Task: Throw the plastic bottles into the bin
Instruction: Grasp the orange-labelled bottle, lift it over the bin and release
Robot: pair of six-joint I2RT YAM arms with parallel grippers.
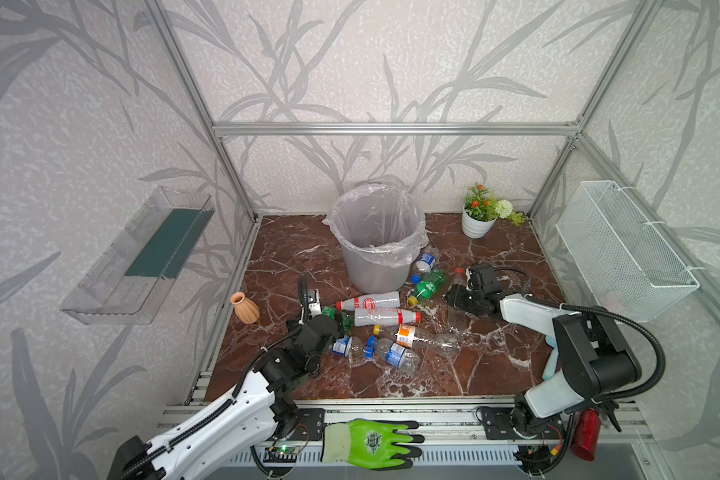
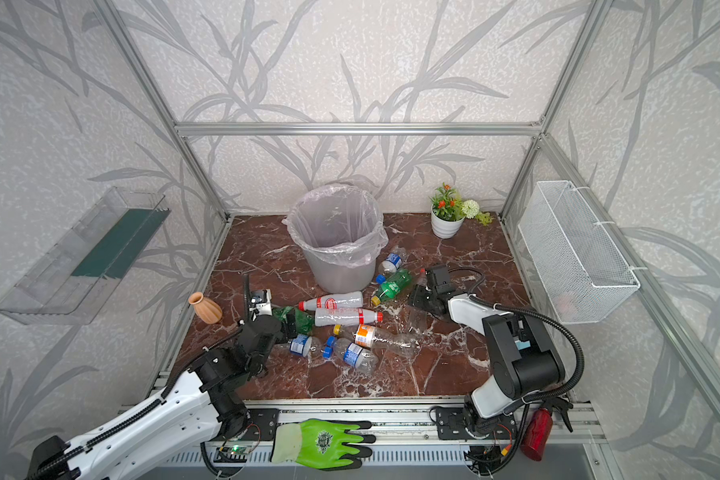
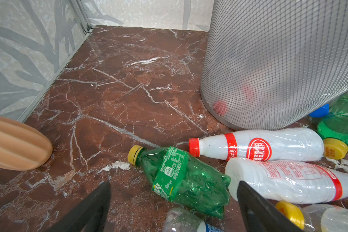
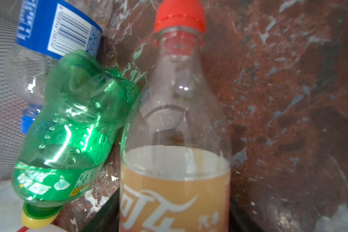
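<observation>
Left pincer (image 3: 174,183) spread wide, low over the desk (image 3: 119,90). A green bottle (image 3: 189,180) lies just ahead, between its fingers (image 3: 92,206).

Right pincer (image 1: 456,297) is pinching the red-capped orange-label bottle (image 4: 175,180), to the right of the bin (image 1: 371,270). Its dark fingers (image 4: 100,219) sit against both sides of the label.

The bin stands back centre on the desk, bag-lined. The other bottles (image 1: 375,316) lie scattered in front of it and by its right foot, two white ones side by side.

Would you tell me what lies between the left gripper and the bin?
In the left wrist view, a green bottle lies before the open jaws of the left gripper, then a white red-capped bottle beside the bin.
</observation>
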